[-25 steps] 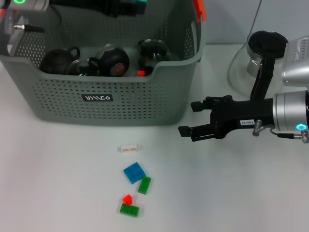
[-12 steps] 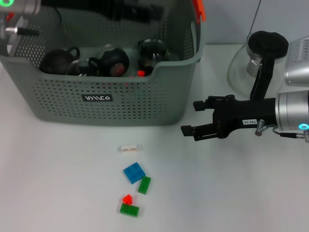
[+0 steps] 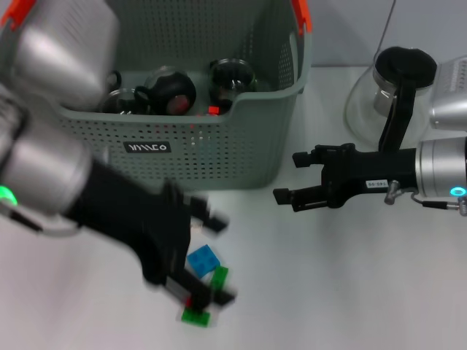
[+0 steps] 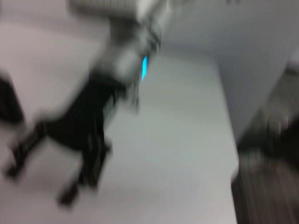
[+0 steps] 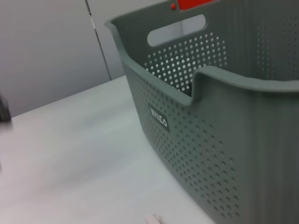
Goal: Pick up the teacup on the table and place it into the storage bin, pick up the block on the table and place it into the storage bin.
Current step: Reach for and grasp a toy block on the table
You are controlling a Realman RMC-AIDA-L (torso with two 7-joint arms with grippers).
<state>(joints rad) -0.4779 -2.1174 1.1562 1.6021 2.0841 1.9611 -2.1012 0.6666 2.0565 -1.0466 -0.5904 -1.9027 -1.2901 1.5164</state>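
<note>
— Left gripper (image 3: 201, 255), jaws apart, hovers over the blocks on the desk (image 3: 350, 292); right gripper (image 3: 286, 179) waits open beside the storage bin (image 3: 182, 146).

— Progress?

— Dark teapots (image 3: 169, 91) sit in the bin. Blocks remain: one blue (image 3: 203, 259), two green (image 3: 195, 316), one red, plus a small white piece.

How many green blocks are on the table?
2 show. One green block lies just beside the blue block; the other green block lies nearer the table's front edge. The left gripper hangs over the pile, so it may hide more.
</note>
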